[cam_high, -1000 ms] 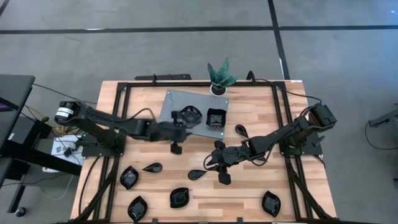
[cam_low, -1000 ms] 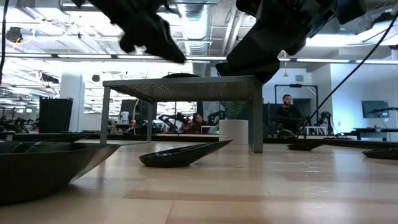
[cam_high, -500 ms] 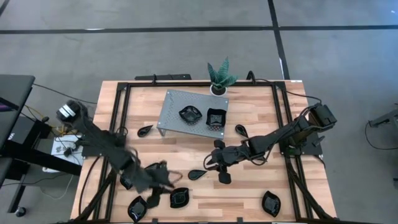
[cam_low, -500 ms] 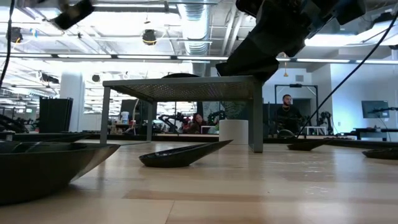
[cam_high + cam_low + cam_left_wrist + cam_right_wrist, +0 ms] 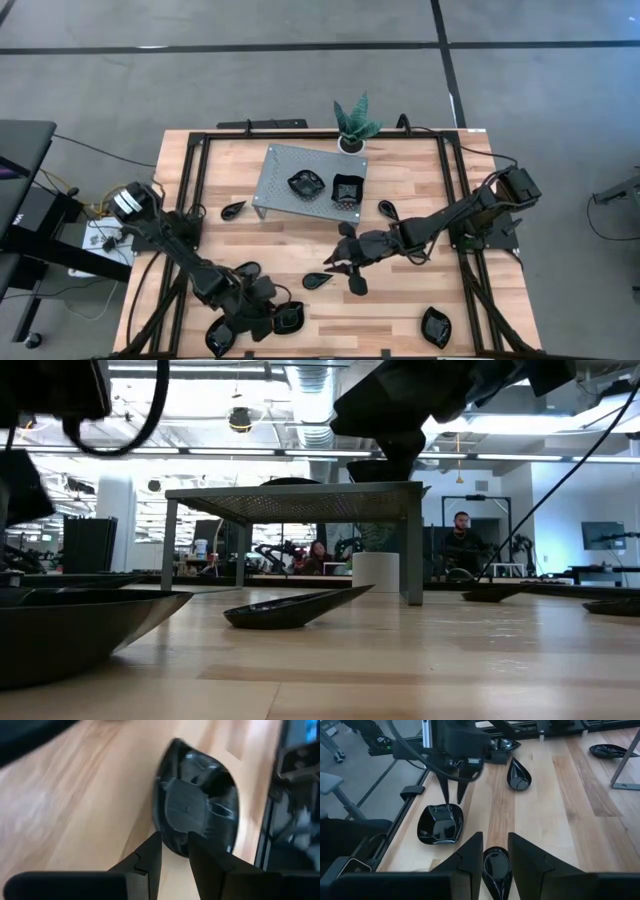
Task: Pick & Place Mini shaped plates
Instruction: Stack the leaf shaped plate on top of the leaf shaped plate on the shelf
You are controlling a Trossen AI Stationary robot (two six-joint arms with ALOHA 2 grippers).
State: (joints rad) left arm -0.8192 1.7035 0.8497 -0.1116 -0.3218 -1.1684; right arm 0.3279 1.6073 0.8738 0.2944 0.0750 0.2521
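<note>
The left end effector is low over the table, near the front edge on the left arm's side. Its two fingers are apart and hold nothing. They point down at a square plate with a wavy rim. The tips are right at the plate's rim. I cannot tell if they touch it.

The right end effector hangs above the middle of the table. Its fingers are spread too, with nothing in them. A teardrop plate lies flat on the wood right under the gap between the fingers. From the low view this end effector is up high, above the top of the grey stand, so it is well clear of the plate.

Two black plates sit side by side on top of the stand: a leaf-like one and a square one. The stand is at the back of the table, just in front of a small green plant.

More black plates lie on the wood. One is just left of the stand and one just right of it. Another teardrop plate lies near the left arm. One is by the front left corner, and one is near the front edge on the right side.
</note>
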